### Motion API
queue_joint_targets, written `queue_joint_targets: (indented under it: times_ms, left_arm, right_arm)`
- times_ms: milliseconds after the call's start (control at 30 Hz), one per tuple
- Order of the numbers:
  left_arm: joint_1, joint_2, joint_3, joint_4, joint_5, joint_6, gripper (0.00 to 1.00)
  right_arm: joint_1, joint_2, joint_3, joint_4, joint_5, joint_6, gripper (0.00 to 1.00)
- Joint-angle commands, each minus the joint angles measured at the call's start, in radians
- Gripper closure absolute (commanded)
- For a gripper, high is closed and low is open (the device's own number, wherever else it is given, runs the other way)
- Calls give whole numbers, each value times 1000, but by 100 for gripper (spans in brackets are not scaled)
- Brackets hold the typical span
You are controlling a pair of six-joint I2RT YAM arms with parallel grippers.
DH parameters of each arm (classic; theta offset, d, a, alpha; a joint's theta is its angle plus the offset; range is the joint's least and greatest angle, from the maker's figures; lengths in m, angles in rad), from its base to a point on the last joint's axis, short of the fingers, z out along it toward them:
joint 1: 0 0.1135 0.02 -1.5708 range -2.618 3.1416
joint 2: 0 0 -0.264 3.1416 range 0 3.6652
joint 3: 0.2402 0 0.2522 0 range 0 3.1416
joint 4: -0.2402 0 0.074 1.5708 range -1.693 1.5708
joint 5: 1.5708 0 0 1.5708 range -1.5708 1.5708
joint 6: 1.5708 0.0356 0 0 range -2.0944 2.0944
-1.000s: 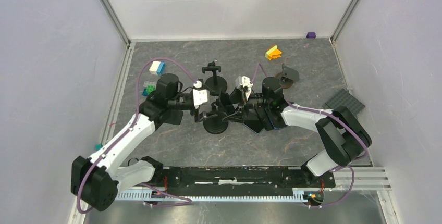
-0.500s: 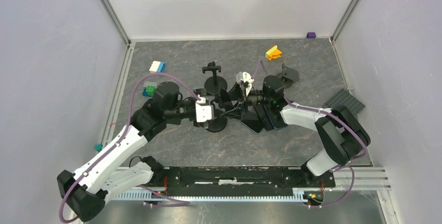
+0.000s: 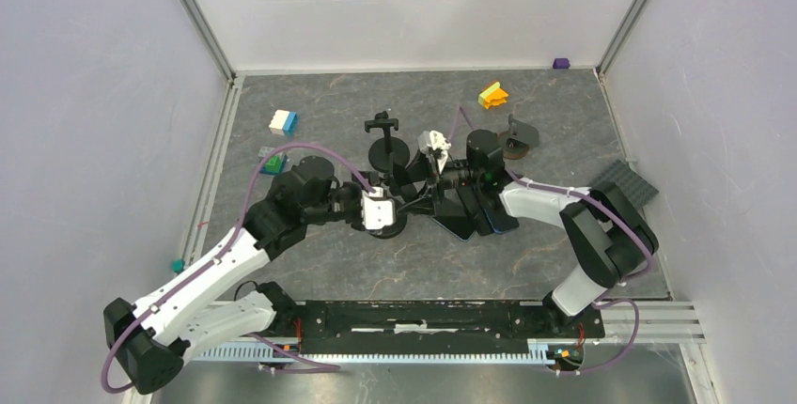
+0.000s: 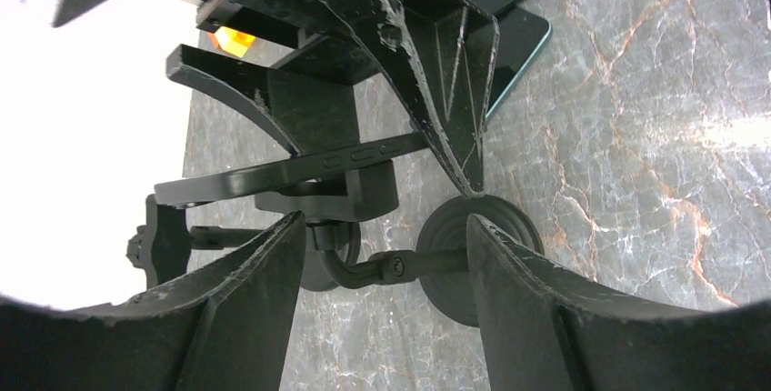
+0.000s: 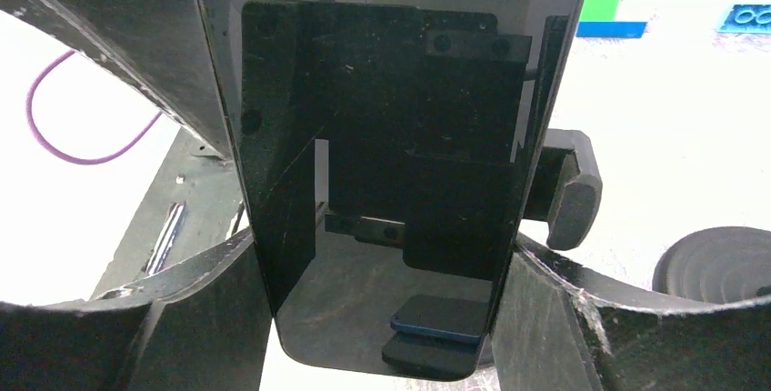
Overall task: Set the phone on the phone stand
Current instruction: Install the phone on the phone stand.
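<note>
The black phone (image 5: 391, 136) stands upright between my right gripper's (image 5: 386, 255) fingers, which are shut on its two long edges. In the left wrist view the phone (image 4: 300, 165) shows edge-on, just above the phone stand's clamp. The stand is black, with a round base (image 4: 443, 286) and a bent arm (image 4: 400, 264). My left gripper (image 4: 386, 227) is open, its fingers on either side of that arm, low by the base. From above, the left gripper (image 3: 387, 211) and the right gripper (image 3: 428, 183) meet at the stand (image 3: 387, 227).
Three spare phones (image 3: 479, 211) lie flat just right of the stand. A second stand (image 3: 385, 146) is behind it and a third holder (image 3: 519, 133) sits at the back right. Lego bricks (image 3: 282, 122), (image 3: 492, 95) and a grey baseplate (image 3: 620, 183) lie around the edges.
My left gripper has dropped toward the stand's base and its jaws have narrowed around the stand's arm. The right gripper has shifted the phone slightly back and left.
</note>
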Motion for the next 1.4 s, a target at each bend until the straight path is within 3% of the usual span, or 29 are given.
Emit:
queue_joint_targets:
  times_ms: [0,400,567,867,1200,1367]
  left_arm:
    - [-8,-2,-24,58,-16,24,31]
    - [-29,-26,-56,111,-110,37,34]
    - [-29,-49,-80,121,-82,27,34]
    - [-47,-9,-84,180,-109,41,46]
    - [-160,2,-130,259,-320,164,46]
    - [-183,-6,-161,322,-400,197,46]
  right_arm:
    - [0,24,80,-22,-78,-57,99]
    - [-16,54,103,-12,-91,-50,99]
    - [-20,73,140,-69,-97,-84,99]
    - [-21,128,159,155,-125,116,99]
    - [-21,185,145,391,-127,306,100]
    - [-21,179,153,249,-99,199,100]
